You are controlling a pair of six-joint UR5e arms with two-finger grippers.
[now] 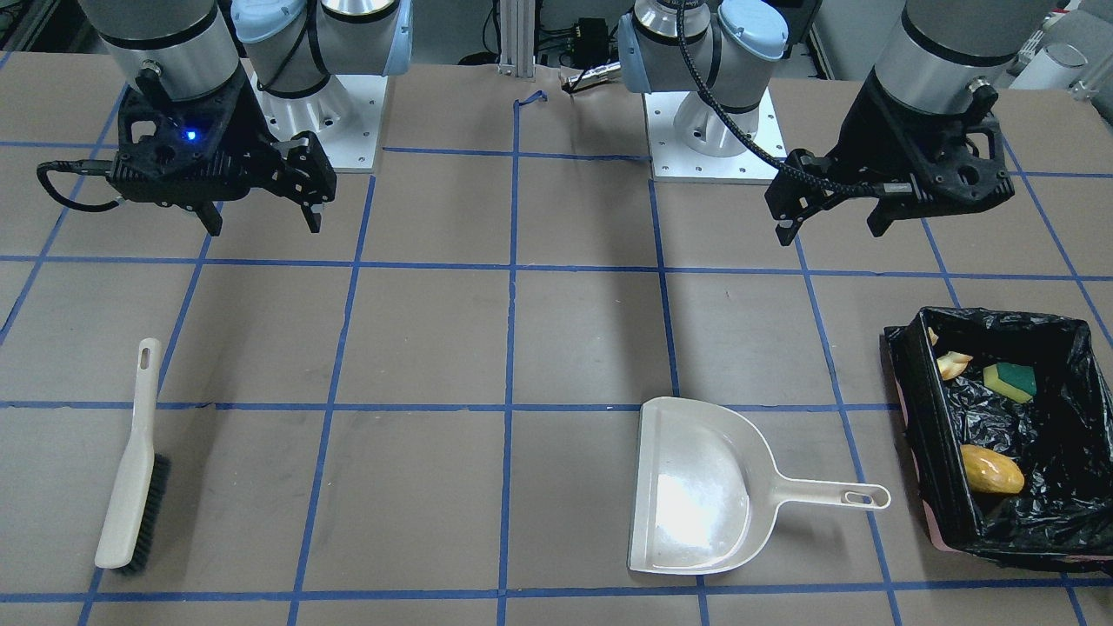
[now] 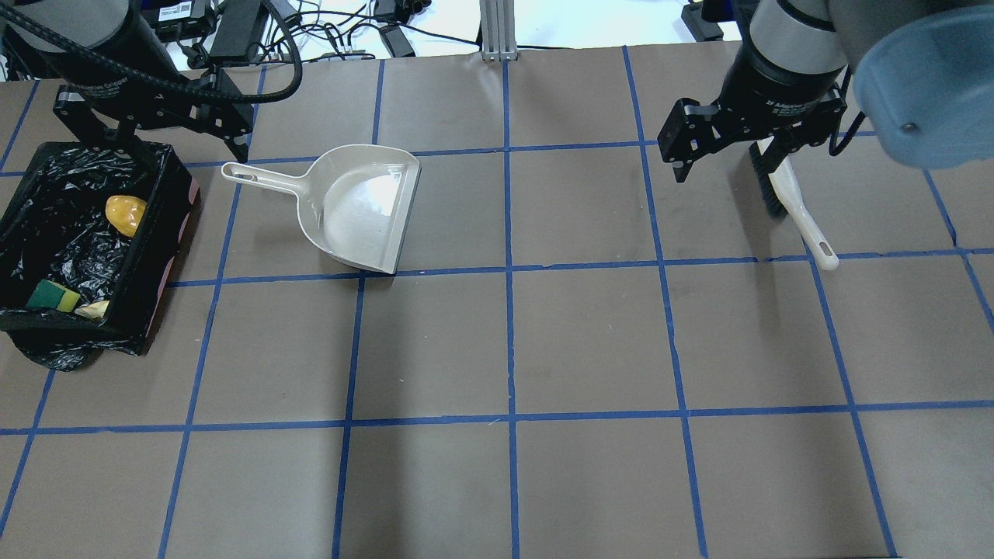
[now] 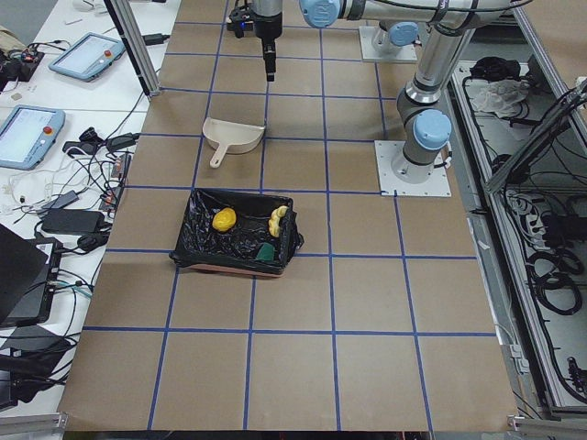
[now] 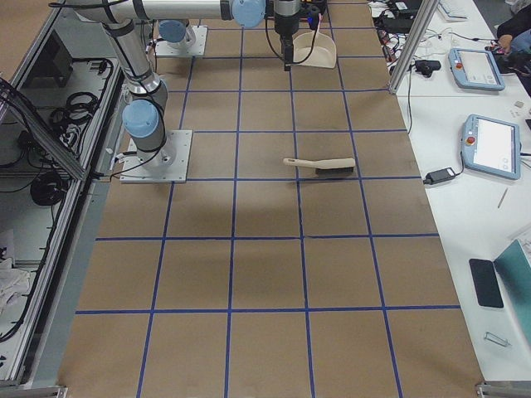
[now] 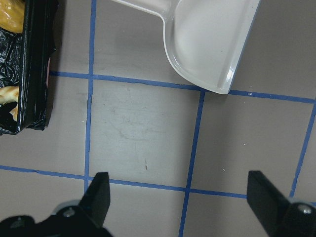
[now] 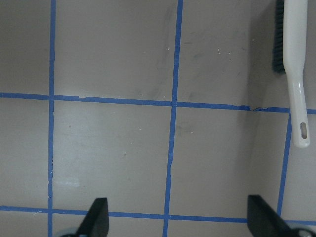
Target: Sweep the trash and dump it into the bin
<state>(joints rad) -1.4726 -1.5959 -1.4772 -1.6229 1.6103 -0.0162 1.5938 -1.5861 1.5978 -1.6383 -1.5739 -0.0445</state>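
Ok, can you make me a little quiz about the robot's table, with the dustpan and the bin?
1. True or false: the dustpan has trash lying in it.
2. Where is the sponge? A) in the bin B) in the dustpan C) held in the jaws
3. Fill in the gap: both arms' jaws are ____ and hold nothing.
Key: 1 false; 2 A; 3 open.
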